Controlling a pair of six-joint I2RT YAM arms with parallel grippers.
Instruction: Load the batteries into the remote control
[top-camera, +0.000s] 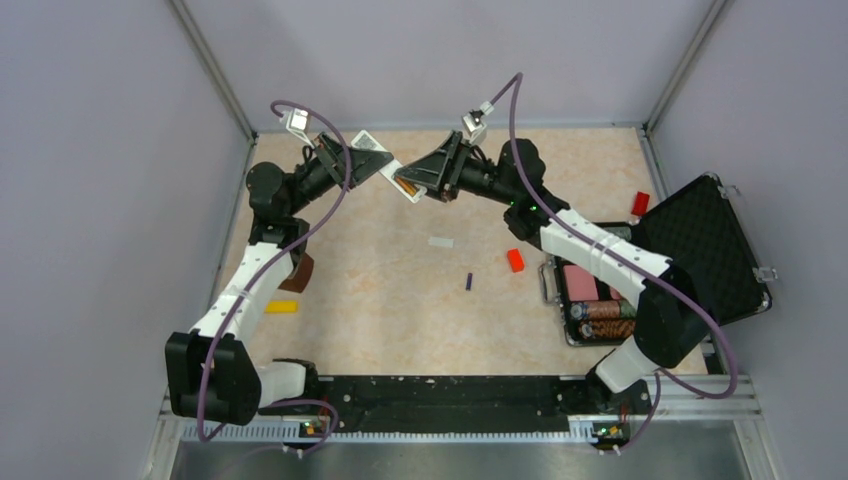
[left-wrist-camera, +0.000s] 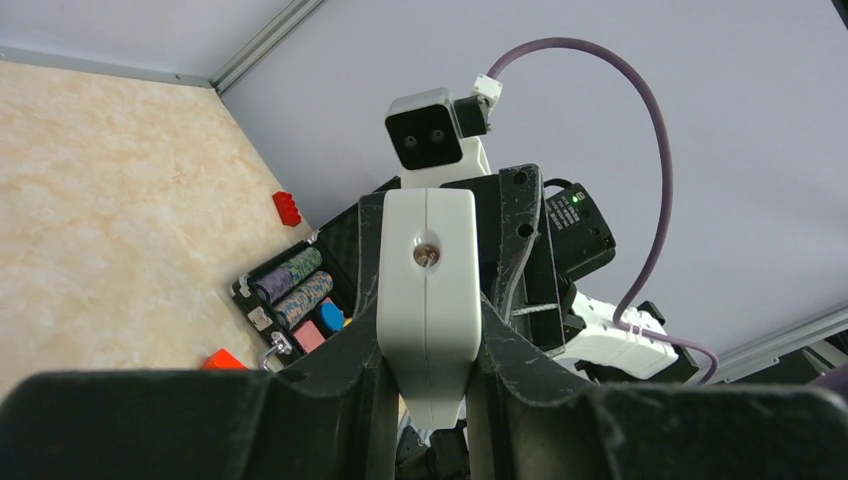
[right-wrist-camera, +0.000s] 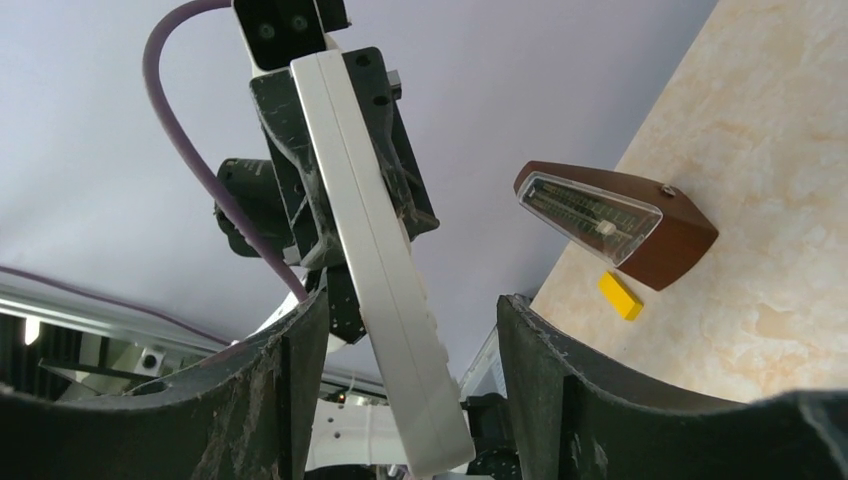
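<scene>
**Now then: remote up in the air, one cell down on the desk**

The left fingers (left-wrist-camera: 345, 400) are clamped on one end of the remote control (right-wrist-camera: 370, 250), holding it tilted well above the desk (top-camera: 400, 300). The right fingers (right-wrist-camera: 285, 400) stand wide on either side of its free end, touching neither face. The orange-brown battery (top-camera: 405, 185) looks to be sitting in the open bay, though it is too small in the overhead view to be sure.

The danger is that one-ended hold. If the right fingers close off-centre, the remote could twist in the left grip and spill a loosely seated cell. The purple battery (top-camera: 469, 282) lies flat on the desk below, near the white plate (top-camera: 441, 242). It is thin enough to roll away from a clumsy pinch.
</scene>
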